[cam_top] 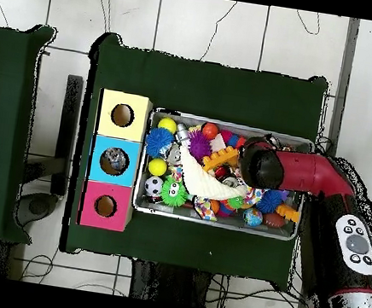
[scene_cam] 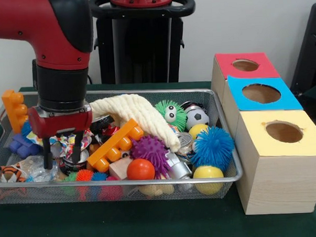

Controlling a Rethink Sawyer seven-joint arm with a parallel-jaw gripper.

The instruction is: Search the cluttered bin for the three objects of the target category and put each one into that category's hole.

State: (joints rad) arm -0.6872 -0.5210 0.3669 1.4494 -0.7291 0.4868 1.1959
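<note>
The red and black arm's gripper is shown lowered into the left part of the silver wire-mesh bin, its two dark fingers spread apart and holding nothing, the tips set among crinkled wrappers and a small round tin. The target category is not named; candidates are judged to be the balls and spiky toys gathered toward the bin's right half: a purple spiky ball, a smooth orange ball, a blue spiky ball and two yellow balls. Three wooden boxes stand just beside the bin, topped red, blue and yellow, each with a round hole. For a clean grasp, the jaws should be centred over one exposed item, clear of the cream plush cloth and orange toy brick, and closed only when seated.
</note>
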